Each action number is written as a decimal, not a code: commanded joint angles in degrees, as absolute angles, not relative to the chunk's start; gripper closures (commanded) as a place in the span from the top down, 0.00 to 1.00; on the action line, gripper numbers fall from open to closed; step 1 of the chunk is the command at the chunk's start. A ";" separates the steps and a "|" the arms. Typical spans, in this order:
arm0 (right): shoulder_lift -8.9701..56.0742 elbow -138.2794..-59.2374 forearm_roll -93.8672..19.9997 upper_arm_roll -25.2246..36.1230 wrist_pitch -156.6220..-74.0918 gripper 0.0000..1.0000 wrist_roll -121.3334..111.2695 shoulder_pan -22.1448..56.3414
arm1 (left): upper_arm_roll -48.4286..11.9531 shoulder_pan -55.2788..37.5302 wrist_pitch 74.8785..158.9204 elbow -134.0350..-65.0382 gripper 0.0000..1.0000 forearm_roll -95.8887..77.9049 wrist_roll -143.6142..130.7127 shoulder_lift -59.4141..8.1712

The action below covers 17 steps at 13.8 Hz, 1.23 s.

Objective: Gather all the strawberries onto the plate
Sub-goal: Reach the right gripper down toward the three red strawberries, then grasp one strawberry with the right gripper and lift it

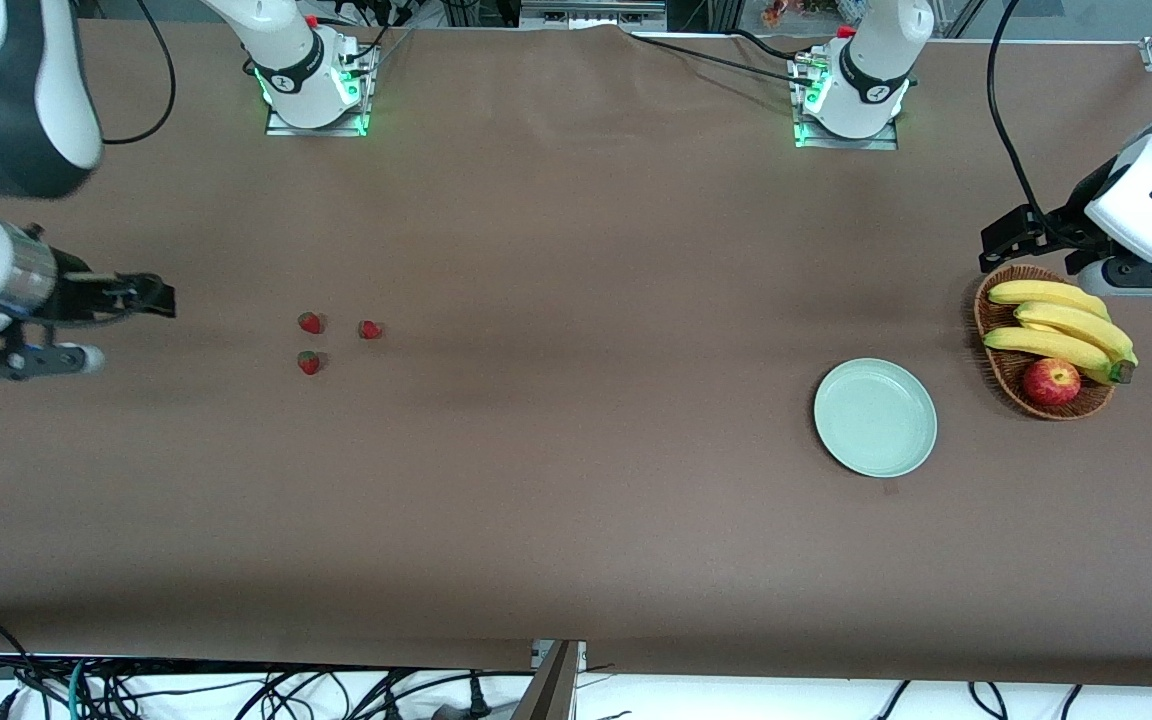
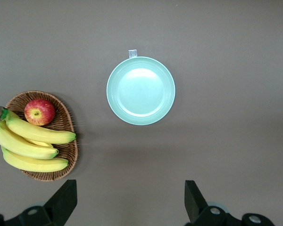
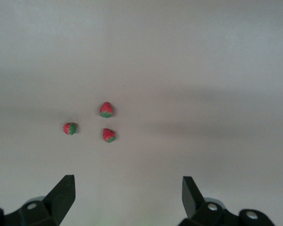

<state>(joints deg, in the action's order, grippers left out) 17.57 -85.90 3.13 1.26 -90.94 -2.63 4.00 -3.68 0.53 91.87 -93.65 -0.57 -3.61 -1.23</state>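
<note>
Three small red strawberries lie close together on the brown table toward the right arm's end: one (image 1: pixel 310 322), one (image 1: pixel 369 329) and one (image 1: pixel 309 362) nearest the front camera. The right wrist view shows them as well (image 3: pixel 106 109), (image 3: pixel 70 128), (image 3: pixel 108 135). My right gripper (image 1: pixel 158 297) (image 3: pixel 128 193) hangs open and empty over the table at that end, apart from the berries. The mint-green plate (image 1: pixel 875 417) (image 2: pixel 140 90) sits empty toward the left arm's end. My left gripper (image 1: pixel 998 245) (image 2: pixel 130 197) is open and empty, over the table beside the basket.
A brown wicker basket (image 1: pixel 996 375) (image 2: pixel 66 125) with bananas (image 1: pixel 1061 320) and a red-yellow apple (image 1: pixel 1051 381) stands beside the plate at the left arm's end. Both arm bases stand along the table edge farthest from the front camera.
</note>
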 commanded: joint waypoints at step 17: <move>33.84 -107.22 0.18 -0.44 -124.37 1.00 -1.93 6.94 | -3.60 0.62 91.14 -93.08 1.00 0.00 -2.37 -1.32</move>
